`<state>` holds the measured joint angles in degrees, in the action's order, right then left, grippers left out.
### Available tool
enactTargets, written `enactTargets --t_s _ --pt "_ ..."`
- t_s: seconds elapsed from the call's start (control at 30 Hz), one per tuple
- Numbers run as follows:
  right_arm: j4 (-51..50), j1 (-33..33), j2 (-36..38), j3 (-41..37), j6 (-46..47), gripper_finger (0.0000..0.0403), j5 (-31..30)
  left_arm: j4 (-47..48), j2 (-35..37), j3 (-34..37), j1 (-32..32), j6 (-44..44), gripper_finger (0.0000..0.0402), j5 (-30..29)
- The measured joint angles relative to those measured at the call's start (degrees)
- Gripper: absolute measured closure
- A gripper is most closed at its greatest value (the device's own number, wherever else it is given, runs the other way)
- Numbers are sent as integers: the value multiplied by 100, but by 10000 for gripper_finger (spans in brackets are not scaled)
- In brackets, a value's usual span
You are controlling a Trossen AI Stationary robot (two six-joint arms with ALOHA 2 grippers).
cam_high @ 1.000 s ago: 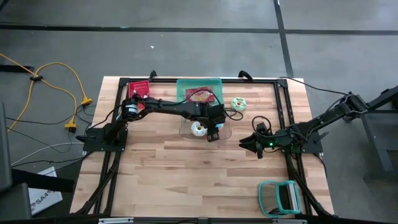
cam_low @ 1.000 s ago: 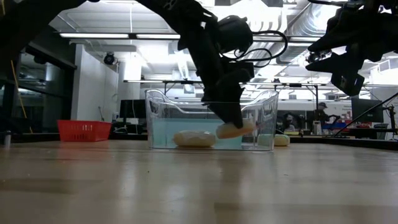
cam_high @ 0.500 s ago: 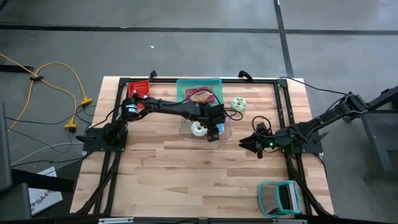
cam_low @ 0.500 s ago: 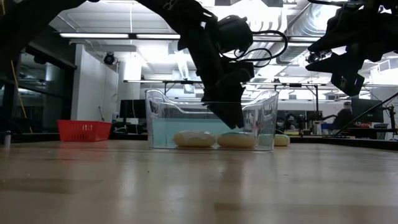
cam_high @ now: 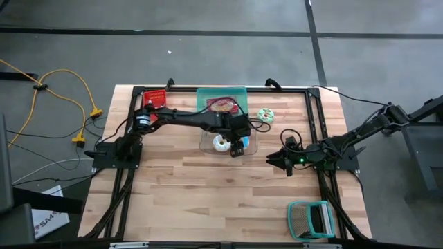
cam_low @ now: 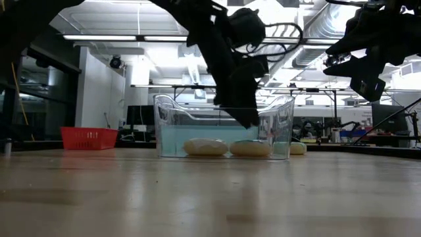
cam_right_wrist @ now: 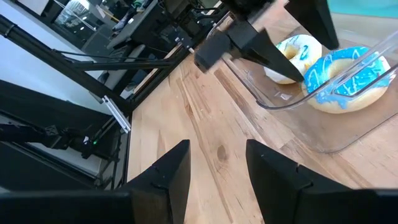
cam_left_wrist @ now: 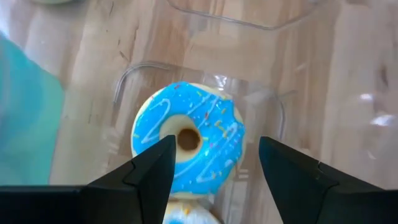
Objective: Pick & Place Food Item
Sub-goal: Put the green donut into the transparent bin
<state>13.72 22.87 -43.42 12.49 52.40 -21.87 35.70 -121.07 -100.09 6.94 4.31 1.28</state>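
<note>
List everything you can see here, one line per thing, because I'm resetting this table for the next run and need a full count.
Clear container: 1, transparent, table centre.
Doughnuts: 2 in the container, blue-iced and white-iced.
Green-iced doughnut: 1, on the table right of the teal tray.
Teal tray: 1, far edge, holding a reddish packet.
Red basket: 1, far left corner.
Teal rack: 1, near right corner.
Yellow cable: 1, on the floor to the left.
Left gripper: open, above the blue-iced doughnut.
Right gripper: waiting, raised, over the table's right side.
</note>
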Motion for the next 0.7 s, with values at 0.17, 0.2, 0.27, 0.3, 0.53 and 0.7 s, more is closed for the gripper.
enactTargets --t_s 0.17,0.2,0.27,0.3,0.53,0.7 --pt "7 -1 2 -2 -1 258 -1 27 283 0 0 -127 176 11" --pt "-1 -1 2 -2 -1 258 -2 24 347 0 0 -129 176 13" --pt "2 0 2 -2 -2 258 0 33 488 0 0 -132 176 16" --pt "2 -2 2 -2 -2 258 -2 30 551 0 0 -132 176 13" --pt "7 -1 2 -2 -1 258 -1 53 784 0 -151 -242 176 16" --pt "7 -2 2 -2 -2 258 -2 70 787 4 -274 -251 176 20"
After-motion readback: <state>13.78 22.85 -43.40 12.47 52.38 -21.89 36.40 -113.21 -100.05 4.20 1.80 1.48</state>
